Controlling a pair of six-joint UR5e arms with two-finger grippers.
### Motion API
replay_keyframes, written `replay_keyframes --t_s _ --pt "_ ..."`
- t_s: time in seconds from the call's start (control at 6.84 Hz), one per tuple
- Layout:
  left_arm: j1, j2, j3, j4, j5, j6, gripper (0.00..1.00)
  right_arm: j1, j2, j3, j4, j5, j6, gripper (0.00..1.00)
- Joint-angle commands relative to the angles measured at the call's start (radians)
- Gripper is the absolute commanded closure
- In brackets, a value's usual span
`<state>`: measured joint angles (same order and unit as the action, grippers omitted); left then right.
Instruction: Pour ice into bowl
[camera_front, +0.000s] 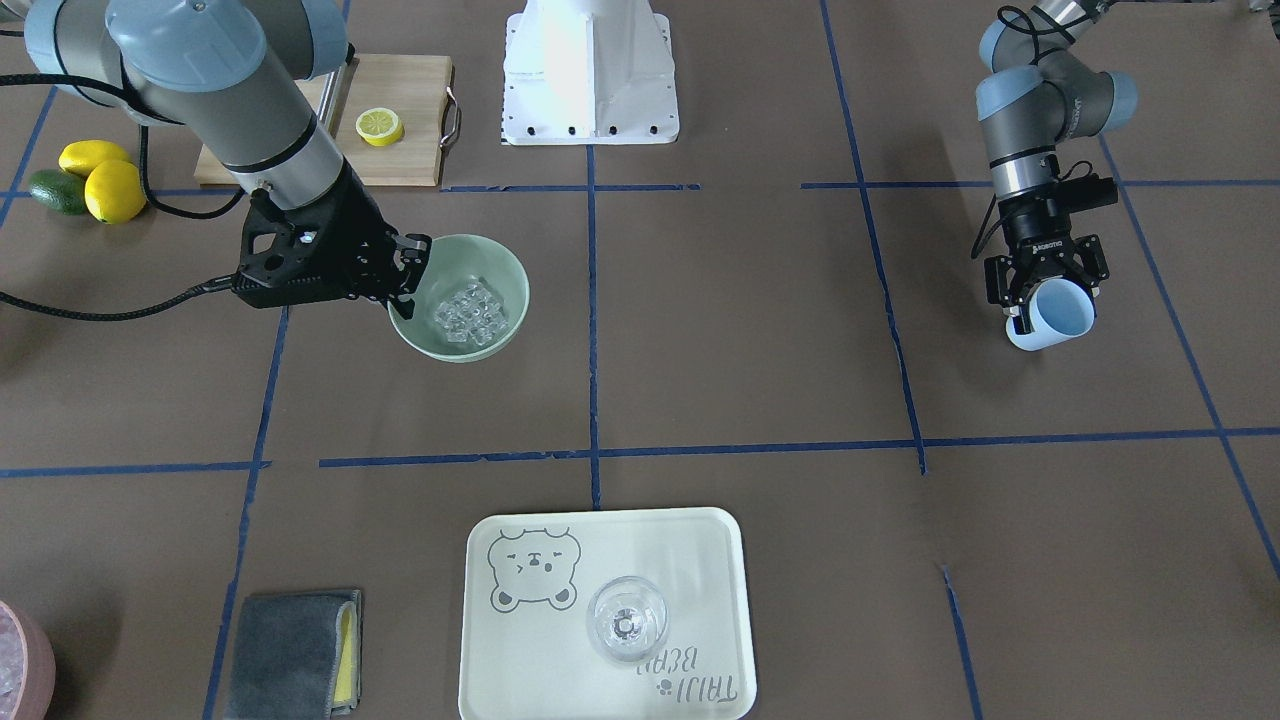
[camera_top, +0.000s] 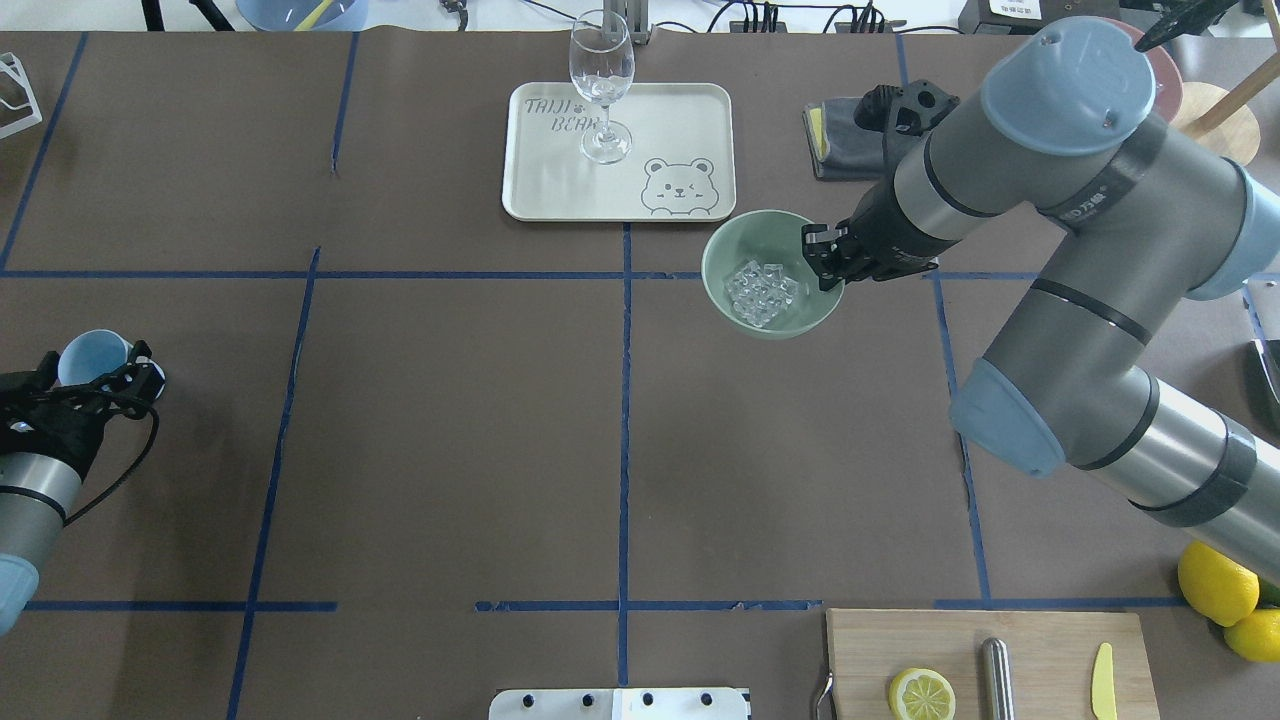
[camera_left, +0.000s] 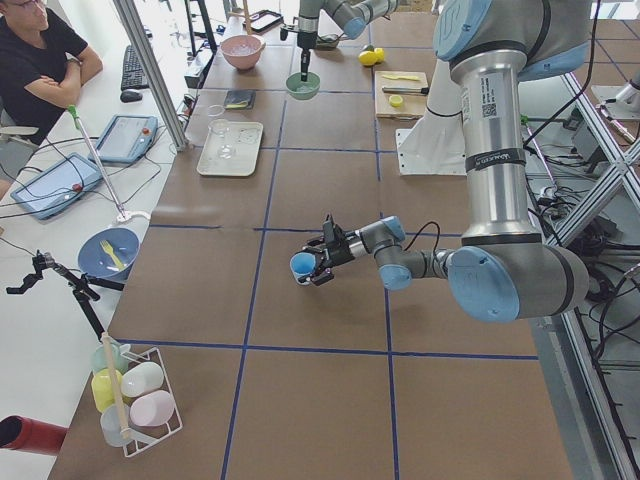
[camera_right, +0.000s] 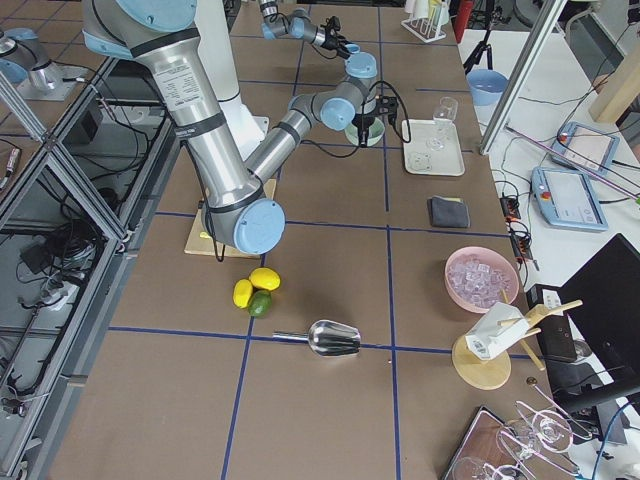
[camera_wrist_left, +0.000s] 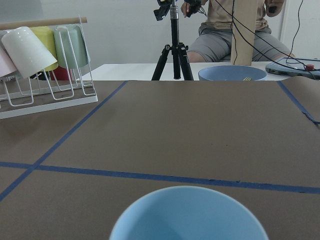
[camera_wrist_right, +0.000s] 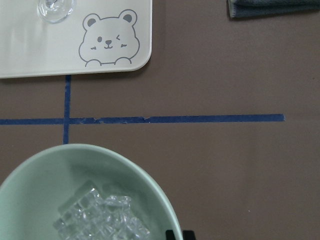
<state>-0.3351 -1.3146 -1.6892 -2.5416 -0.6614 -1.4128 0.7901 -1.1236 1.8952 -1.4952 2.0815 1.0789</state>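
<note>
The pale mint-green bowl (camera_front: 490, 262) is held up off the table and holds a heap of clear ice cubes (camera_front: 468, 312). My right gripper (camera_front: 410, 268) is shut on the bowl's rim on the side nearest that arm. The overhead view shows the same grip (camera_top: 822, 258) on the bowl (camera_top: 735, 240). The right wrist view shows the bowl (camera_wrist_right: 50, 175) and the ice (camera_wrist_right: 100, 220) from above, with the fingertips (camera_wrist_right: 187, 234) at the rim. My left gripper (camera_front: 1045, 300) is far away at the table's other side. It is open around a tilted, empty-looking blue cup (camera_front: 1058, 312), seen also in the left wrist view (camera_wrist_left: 187, 215).
A cream bear tray (camera_front: 700, 560) carries a clear wine glass (camera_front: 626, 620). A grey cloth (camera_front: 290, 655) lies beside it. A cutting board (camera_front: 400, 100) with a lemon half, whole lemons (camera_front: 115, 190) and a pink bowl of ice (camera_right: 483, 280) lie on the right arm's side.
</note>
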Motion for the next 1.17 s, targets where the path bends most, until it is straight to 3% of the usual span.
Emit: replay_keyframes --t_s 0.0,0.15,0.29,0.58,0.88,1.02 --pt "-0.008 0.061 -0.136 0.000 -0.004 0.104 0.00 0.011 -0.106 0.056 0.009 -0.001 -0.071 1.00" --pt "-0.045 0.061 -0.179 0.000 -0.062 0.195 0.00 0.032 -0.196 0.097 0.010 -0.005 -0.141 1.00" --pt "-0.182 0.061 -0.245 0.000 -0.201 0.376 0.00 0.067 -0.267 0.108 0.013 -0.008 -0.202 1.00" --pt "-0.342 0.051 -0.259 -0.002 -0.396 0.595 0.00 0.109 -0.443 0.075 0.228 -0.006 -0.223 1.00" --pt "-0.433 0.041 -0.261 -0.002 -0.507 0.696 0.00 0.158 -0.553 -0.017 0.433 0.005 -0.243 1.00" --pt "-0.470 0.029 -0.256 -0.002 -0.562 0.731 0.00 0.165 -0.579 -0.043 0.475 0.021 -0.246 1.00"
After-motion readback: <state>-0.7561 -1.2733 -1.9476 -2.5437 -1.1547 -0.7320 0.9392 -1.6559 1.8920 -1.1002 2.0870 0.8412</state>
